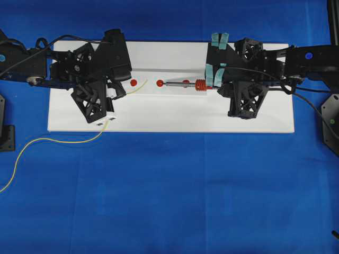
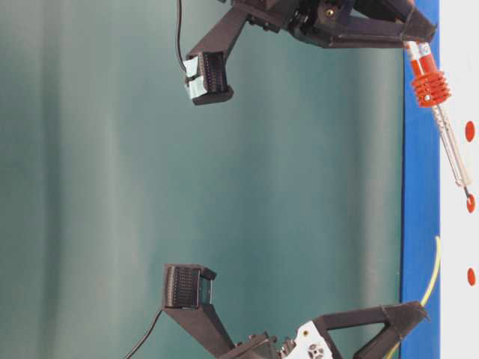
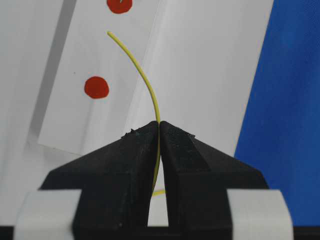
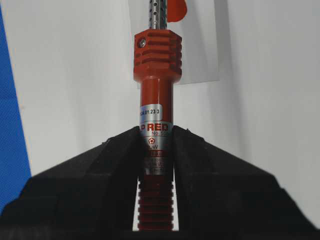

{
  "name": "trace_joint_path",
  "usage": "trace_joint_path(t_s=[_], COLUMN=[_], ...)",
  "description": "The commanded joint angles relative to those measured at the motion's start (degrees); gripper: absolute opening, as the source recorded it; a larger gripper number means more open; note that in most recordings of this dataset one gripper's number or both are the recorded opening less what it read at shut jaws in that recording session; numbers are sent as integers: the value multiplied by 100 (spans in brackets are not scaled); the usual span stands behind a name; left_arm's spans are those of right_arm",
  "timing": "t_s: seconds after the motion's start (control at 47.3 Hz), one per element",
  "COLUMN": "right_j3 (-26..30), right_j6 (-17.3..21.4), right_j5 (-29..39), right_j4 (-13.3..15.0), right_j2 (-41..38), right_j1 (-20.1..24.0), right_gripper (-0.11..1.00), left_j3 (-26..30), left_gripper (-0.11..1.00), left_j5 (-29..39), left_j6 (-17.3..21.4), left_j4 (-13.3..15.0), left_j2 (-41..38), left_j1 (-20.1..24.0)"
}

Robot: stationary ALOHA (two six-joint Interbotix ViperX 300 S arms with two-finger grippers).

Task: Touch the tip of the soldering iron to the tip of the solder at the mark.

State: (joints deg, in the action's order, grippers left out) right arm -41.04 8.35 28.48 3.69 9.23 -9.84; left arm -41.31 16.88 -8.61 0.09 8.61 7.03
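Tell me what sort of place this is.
Likely a robotics lab test bench: two arms over a blue-covered table, a white board with red dots, a staged soldering iron and solder.

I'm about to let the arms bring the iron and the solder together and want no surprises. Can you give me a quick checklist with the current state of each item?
1. Left gripper shut on the solder: ok.
2. Right gripper shut on the soldering iron body, behind the ribbed collar: ok.
3. Iron tip at a red mark: ok in the overhead view; whether it touches the board cannot tell.
4. Solder tip at that same mark: not ok; it ends short of it, near another red dot.
5. Solder and iron tips touching: not ok; a gap shows between them.
6. Trailing solder free of snags: cannot tell.
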Motion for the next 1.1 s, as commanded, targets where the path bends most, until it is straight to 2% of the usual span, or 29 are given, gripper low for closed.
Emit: trace_joint_path(t_s=[0.0,0.232,0.571,0.888,1.078], right_j3=[97,-132,-940,-1028,-1028], right_j6=[0,18,158,176,176], right_j5=[-26,88,185,360,343], right_j4=[18,9,18,35,70], right_j2=[53,589,1749,1793,1793], right_j1=[0,0,-9,-9,-9], right_gripper=[7,6,7,6,7], left_j3=[88,114,97,149,633], left_gripper=[2,2,2,2,2], left_j5=[-62,-114,-97,-123,-193], left_j6=[-9,-9,-18,-26,-9], left_j4=[-9,-9,-9,-9,-9], left_j2=[114,97,97,62,-272], left_j1=[9,9,9,-9,-123])
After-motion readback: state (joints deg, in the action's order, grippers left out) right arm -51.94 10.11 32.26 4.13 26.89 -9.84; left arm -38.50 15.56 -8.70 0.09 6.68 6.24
